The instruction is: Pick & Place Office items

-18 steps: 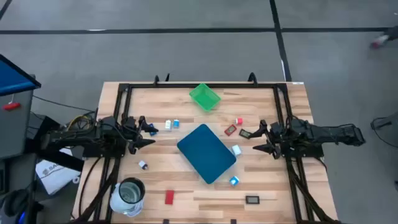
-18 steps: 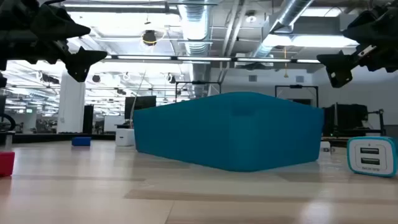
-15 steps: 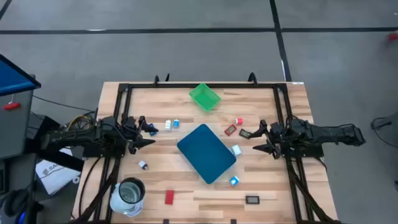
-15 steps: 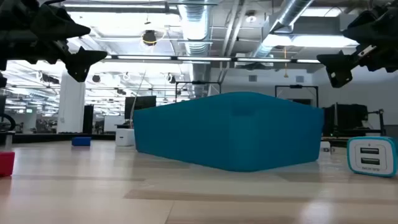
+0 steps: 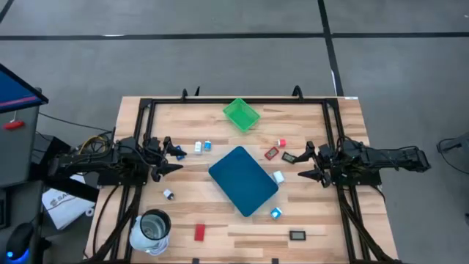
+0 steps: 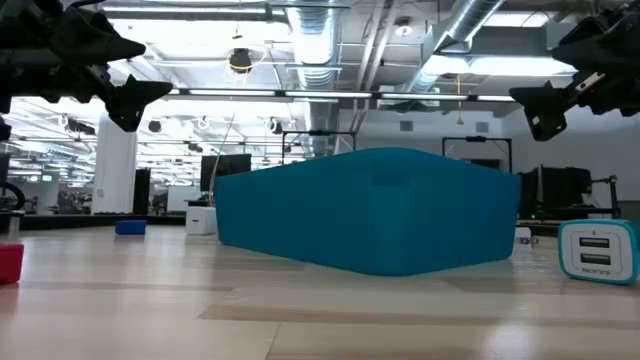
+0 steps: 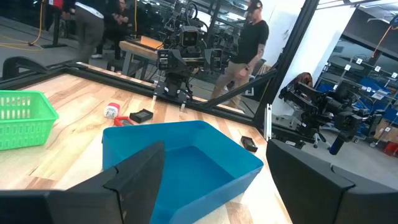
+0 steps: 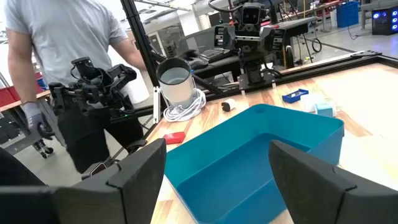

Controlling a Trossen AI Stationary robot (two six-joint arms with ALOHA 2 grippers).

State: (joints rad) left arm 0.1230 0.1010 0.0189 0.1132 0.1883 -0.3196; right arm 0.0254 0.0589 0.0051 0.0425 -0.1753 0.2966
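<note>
**Both hands idle at the table's sides, items scattered around an empty teal bin**

No brand or lettering can be read on anything; the white-and-blue block (image 6: 597, 251) closest in the low view shows two small slots and a line of tiny lettering on its face.

The teal bin (image 5: 243, 180) sits at mid-table, turned at an angle. Both wrist views look into it and show bare walls and floor, nothing inside. The green basket (image 5: 241, 114) stands near the far edge, apart from the bin; from above it looks empty. A white cup (image 5: 151, 229) with a coil of white cable around its base stands at the near left corner; what is in it cannot be told.

The office items lie loose on the table, none in a container. Two white-and-blue blocks (image 5: 203, 147) sit side by side left of the bin's far end, a flat blue piece lies nearer the left arm. Two more blocks (image 5: 278, 177) and (image 5: 275, 213) lie just beside the bin's right edge. A red piece (image 5: 199, 232) lies near the front, right of the cup. A black rectangle (image 5: 297, 235) lies at front right. A red piece (image 5: 281, 144), a small flat piece (image 5: 271, 154) and a black rectangle (image 5: 289, 156) cluster between the bin and the right arm.

The left hand (image 5: 174, 158) hangs at the left side, fingers spread apart, holding nothing. The right hand (image 5: 305, 163) hangs at the right side, fingers likewise apart and empty.

A person stands beyond the table in each wrist view.
</note>
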